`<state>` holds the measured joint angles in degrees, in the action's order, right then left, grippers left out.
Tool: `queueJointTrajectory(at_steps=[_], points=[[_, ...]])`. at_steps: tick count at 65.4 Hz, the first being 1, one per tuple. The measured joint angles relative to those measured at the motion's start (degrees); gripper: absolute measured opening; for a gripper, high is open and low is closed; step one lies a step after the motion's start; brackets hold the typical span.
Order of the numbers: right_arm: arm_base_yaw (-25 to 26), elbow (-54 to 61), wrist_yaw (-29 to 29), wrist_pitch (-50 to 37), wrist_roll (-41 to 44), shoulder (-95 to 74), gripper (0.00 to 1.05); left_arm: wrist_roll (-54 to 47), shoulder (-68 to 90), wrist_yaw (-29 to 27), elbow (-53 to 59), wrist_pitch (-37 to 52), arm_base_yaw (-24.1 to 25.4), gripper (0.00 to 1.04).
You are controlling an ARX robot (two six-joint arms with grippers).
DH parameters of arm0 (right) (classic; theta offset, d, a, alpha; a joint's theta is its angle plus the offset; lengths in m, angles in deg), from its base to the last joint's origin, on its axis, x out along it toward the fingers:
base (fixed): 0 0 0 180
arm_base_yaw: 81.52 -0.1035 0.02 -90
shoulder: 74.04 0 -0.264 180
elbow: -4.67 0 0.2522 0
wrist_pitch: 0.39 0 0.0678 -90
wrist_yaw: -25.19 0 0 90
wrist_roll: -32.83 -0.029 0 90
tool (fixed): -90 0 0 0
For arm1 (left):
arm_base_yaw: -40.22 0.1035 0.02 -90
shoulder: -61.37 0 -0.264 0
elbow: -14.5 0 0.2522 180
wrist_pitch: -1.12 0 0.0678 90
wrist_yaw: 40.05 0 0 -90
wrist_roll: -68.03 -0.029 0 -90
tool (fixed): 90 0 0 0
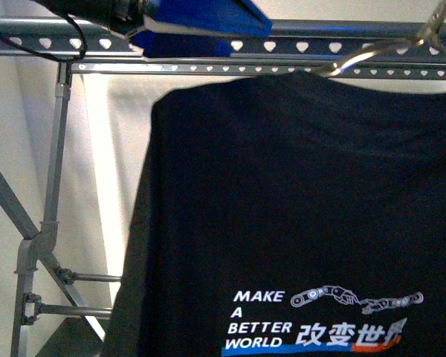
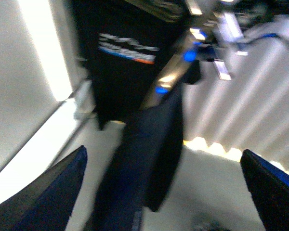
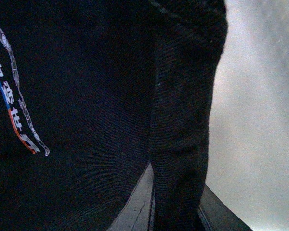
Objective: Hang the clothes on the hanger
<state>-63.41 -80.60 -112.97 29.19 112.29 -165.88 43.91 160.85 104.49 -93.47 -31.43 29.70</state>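
**Seating the T-shirt on the rack and clearing the arm**

Nearest us, the left gripper (image 2: 162,154) is spread wide and its blue fingers (image 2: 53,192) clasp nothing. A dark blurred strip (image 2: 149,144) shows between them, and we cannot tell what it is. The right gripper is holding the shirt. The black T-shirt (image 1: 297,193) hangs flat just below the rack (image 1: 305,47) with its print low and facing us. Its shoulders are only partly on a wire hanger (image 1: 372,52), whose hook rises past the rail to the frame edge, so we cannot confirm that it is seated. We judge the hang still under way. Work the rest of the hanger into the shirt and check the hook first, then draw the left arm straight away from the rail with the jaws wide. Avoid brushing the collar, so the shirt neither swings nor slides.
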Motion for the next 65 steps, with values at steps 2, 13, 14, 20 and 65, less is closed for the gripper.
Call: queueJointTrajectory(at_steps=[2, 13, 14, 20, 65], points=[[0.57, 1.22, -0.02, -0.52, -0.17, 0.00, 0.09, 6.80, -1.25, -3.67, 4.39, 8.96, 0.33, 1.00], [3.19, 6.69, -1.22, -6.78, -3.58, 0.15, 0.09, 34.42, -2.29, -16.98, 16.20, 54.97, 3.65, 0.98], [3.41, 7.21, -1.33, -7.98, -4.61, 0.22, 0.09, 35.15, -2.29, -17.81, 16.39, 57.70, 3.93, 0.98], [3.82, 9.29, -1.97, -12.13, -9.94, 0.74, 0.08, 37.92, -5.42, -24.13, 17.57, 65.13, 5.97, 0.98], [2.62, 15.61, 21.07, -4.83, -34.23, 22.84, 0.03, 24.98, -59.28, -54.95, 71.69, 35.76, 10.43, 0.26]])
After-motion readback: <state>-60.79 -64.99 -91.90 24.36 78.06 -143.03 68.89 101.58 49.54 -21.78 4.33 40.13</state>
